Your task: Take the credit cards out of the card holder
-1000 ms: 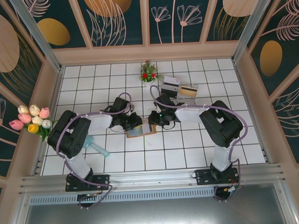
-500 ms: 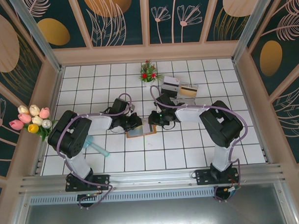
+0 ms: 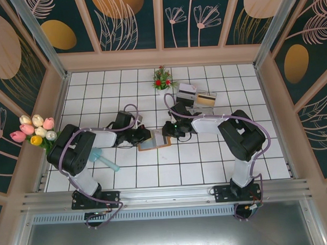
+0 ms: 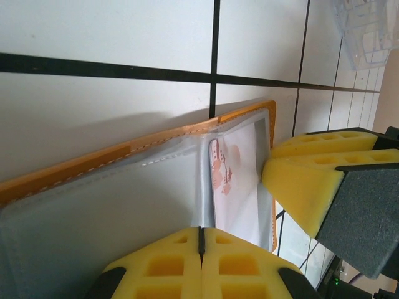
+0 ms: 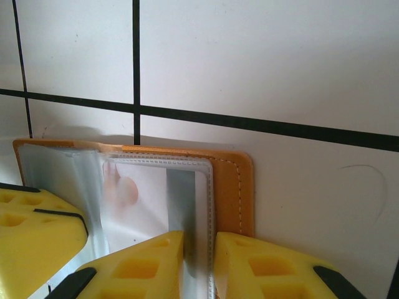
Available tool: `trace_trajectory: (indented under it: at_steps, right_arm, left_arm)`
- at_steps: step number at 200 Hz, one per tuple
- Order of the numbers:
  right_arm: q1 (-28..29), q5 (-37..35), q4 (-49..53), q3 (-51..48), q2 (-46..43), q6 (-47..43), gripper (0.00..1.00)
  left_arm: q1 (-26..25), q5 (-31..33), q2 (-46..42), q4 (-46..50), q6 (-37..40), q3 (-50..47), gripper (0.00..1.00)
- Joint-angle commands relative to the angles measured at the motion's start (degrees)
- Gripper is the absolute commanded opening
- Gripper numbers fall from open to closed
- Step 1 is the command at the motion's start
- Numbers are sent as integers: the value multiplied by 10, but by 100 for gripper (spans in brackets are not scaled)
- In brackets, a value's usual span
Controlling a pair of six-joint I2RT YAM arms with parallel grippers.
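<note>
Where holder (image 3: 155, 143) lies: open on desk (image 3: 208, 158), 3 o'clock of left hand (image 3: 144, 137), 8 o'clock of right hand (image 3: 165, 134).
Left hand: closed, pinching a clear sleeve (image 4: 124, 199).
Right hand: part open, pressing down on holder's right side.

Bare tiles (image 3: 208, 164) before card holder (image 3: 153, 143), flower pot (image 3: 162, 81) well behind

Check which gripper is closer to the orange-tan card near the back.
Right. The right gripper holds the card holder down near its right edge, a short way from the orange-tan card. The left gripper is on the holder's left side, farther off.
</note>
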State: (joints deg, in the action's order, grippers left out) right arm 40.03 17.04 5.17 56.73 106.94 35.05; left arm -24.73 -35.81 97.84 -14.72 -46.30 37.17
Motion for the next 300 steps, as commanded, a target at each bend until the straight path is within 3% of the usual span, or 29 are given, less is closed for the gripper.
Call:
trace_trajectory:
  at_steps: [1,21,32,55,64,98,131,164,300]
  right_arm:
    - [9,-68,102,-55,111,2,24]
    - [9,-67,102,-55,110,2,24]
    - [10,-66,100,-55,110,2,24]
    - [10,-61,97,-56,109,2,24]
    - [10,-59,95,-56,109,2,24]
    - [11,-52,90,-56,112,4,24]
    - [9,-53,90,-58,113,2,24]
    - [10,-53,87,-62,114,5,24]
    - [10,-52,78,-76,114,8,24]
  left_arm:
    - [6,17,-15,50,25,-1,0]
    - [6,52,-33,105,36,16,0]
    - [5,95,-51,147,38,29,14]
    - [2,127,-109,182,17,36,31]
    - [-4,126,-133,170,-6,28,34]
    - [-45,107,-175,53,-124,-30,34]
    - [-82,102,-124,-24,-186,-41,25]
    - [-89,109,-82,-83,-234,-58,20]
    - [-93,141,-34,-8,-231,-30,26]
